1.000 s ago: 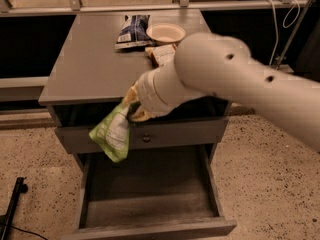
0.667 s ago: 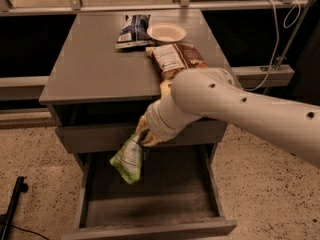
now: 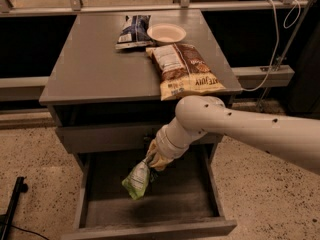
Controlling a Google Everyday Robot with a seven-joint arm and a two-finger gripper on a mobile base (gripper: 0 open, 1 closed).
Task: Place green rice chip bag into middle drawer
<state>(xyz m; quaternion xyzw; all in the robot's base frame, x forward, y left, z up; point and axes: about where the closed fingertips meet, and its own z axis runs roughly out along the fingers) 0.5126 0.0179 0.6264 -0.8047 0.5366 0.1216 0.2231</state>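
Note:
The green rice chip bag (image 3: 136, 180) hangs by its top from my gripper (image 3: 153, 160), which is shut on it. The bag dangles over the open middle drawer (image 3: 100, 208), a wide shallow grey box pulled out at the bottom of the cabinet. The bag's lower tip is close above the drawer floor, left of centre. My white arm (image 3: 240, 129) reaches in from the right, in front of the cabinet.
On the cabinet top (image 3: 95, 64) lie a big brown-and-yellow chip bag (image 3: 184, 71), a dark blue-white bag (image 3: 132, 31) and a white bowl (image 3: 166, 33). A closed drawer front (image 3: 100, 136) sits above the open drawer. A black stand foot (image 3: 12, 206) is at lower left.
My arm has lowered and drawn back to the right, carrying the green bag from the top drawer front's level down over the open drawer.

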